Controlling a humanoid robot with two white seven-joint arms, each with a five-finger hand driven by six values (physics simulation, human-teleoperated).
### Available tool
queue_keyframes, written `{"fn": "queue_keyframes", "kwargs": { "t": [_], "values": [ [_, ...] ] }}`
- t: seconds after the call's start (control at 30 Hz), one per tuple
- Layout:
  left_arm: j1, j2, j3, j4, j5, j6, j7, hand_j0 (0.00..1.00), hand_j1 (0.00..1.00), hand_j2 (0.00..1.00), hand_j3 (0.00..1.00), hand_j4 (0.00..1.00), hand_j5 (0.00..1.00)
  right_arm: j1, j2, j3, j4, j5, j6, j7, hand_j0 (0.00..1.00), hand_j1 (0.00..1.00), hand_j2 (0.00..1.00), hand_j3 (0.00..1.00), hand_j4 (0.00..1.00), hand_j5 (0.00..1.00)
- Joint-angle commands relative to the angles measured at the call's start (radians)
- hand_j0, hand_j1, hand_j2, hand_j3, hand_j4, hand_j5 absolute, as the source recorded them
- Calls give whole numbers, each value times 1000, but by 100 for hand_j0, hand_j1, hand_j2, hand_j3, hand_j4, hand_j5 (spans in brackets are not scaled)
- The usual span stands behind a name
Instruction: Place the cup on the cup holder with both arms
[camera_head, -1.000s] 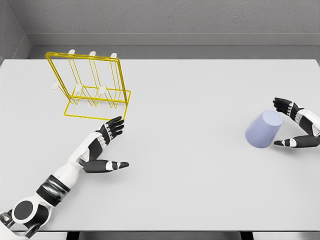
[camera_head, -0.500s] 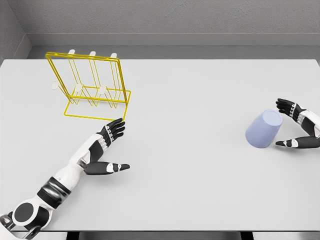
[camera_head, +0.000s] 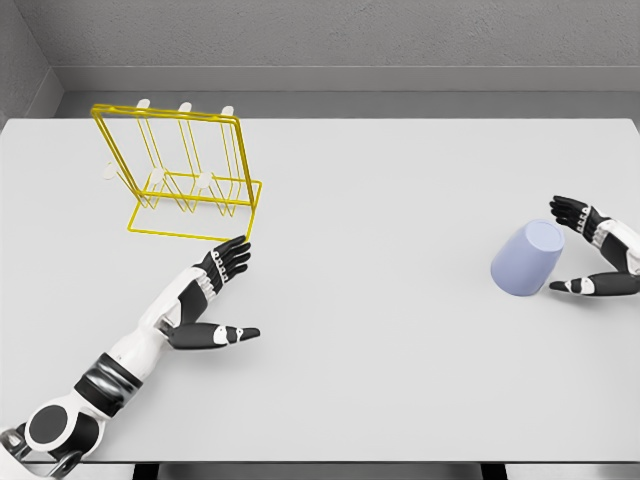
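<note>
Nearest the camera, the left arm comes in from the lower-left corner, white w/ black joints, and runs up toward the rack. The left hand lies flat over the white table, fingers spread & straight, thumb splayed out to the side; it holds nothing. Fingertips sit just short of the rack's front base wire, near but apart.

Further back & far to the rack's right, near the table's right edge, is the cup: pale lavender-blue, plain, smooth, no handle visible. It's standing upside down, w/ its round base turned up. The right hand brackets it from the right, upper fingers just beside the cup's top-right edge, thumb low by its lower right. Fingers are open, not closed round the cup; contact can't be told.

Farthest: the cup holder, a yellow wire rack w/ a rectangular base & upright frame, white-tipped pegs at top & lower down. Stands at table's back left, no cup on it.
</note>
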Motion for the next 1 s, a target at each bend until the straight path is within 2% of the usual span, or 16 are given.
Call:
{"fn": "queue_keyframes", "kwargs": {
  "t": [0.0,0.5,0.97],
  "values": [
    [0,1,-1,-1,1,0,0,100,100,100,100,100,100,0,-1,1,-3,-7,1,0,100,100,100,100,100,100],
    [0,1,1,1,-1,0,1,100,100,100,100,100,100,11,-10,17,-41,-6,1,0,100,100,100,100,100,100],
    [0,-1,-1,-1,-1,0,0,100,100,100,100,100,100,28,-19,21,-110,-4,1,0,100,100,100,100,100,100]
  ]
}}
